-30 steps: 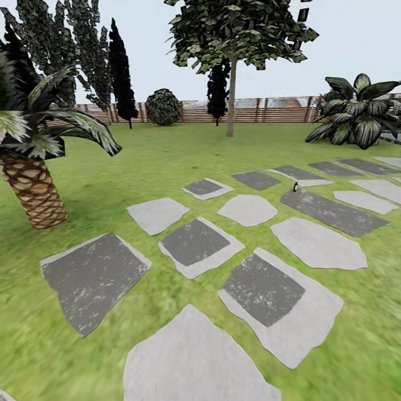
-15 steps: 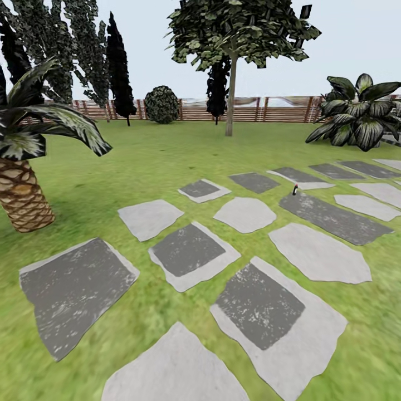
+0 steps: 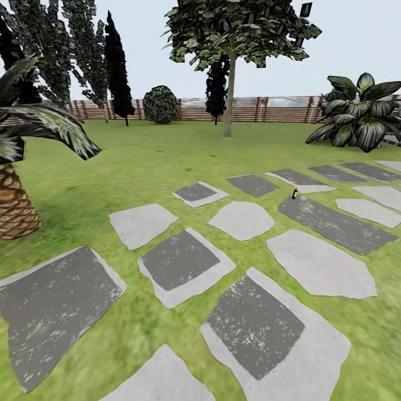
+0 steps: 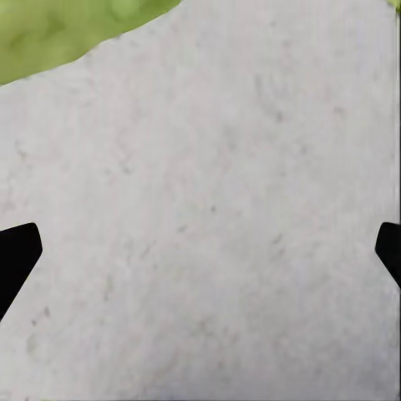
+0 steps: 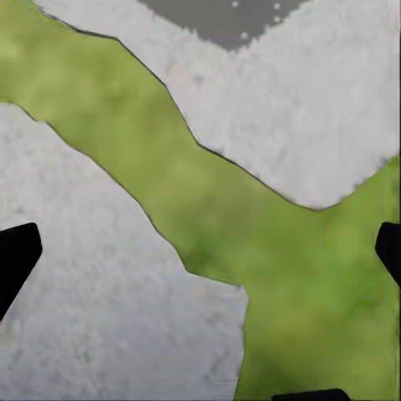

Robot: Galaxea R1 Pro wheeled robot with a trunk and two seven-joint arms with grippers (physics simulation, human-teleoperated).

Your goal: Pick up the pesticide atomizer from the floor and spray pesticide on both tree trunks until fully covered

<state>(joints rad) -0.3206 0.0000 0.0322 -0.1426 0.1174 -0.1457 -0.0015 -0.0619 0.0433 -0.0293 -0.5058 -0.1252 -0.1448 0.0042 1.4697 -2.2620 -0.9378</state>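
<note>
The pesticide atomizer [image 3: 294, 193] is a tiny dark upright bottle far ahead to the right, standing on the floor at the far end of a long dark stepping stone [image 3: 337, 224]. The thick-trunked trees are out of view. In the left wrist view my left gripper [image 4: 200, 255] is open, its dark fingertips [image 4: 17, 261] wide apart over a pale stone slab. In the right wrist view my right gripper [image 5: 200, 255] is also open, above a grass strip between pale stones. Neither gripper holds anything.
A scaly-trunked palm [image 3: 14, 206] stands close at the left. Grey and pale stepping stones [image 3: 184, 262] cross the lawn. A slim pale-trunked tree [image 3: 229, 94], a round bush [image 3: 160, 104] and a broad-leaved bush [image 3: 359, 114] stand before the slatted fence [image 3: 267, 109].
The whole head view has shifted: the camera moved forward, so the stones look nearer and the palm slid towards the left edge. The atomizer stays on its spot.
</note>
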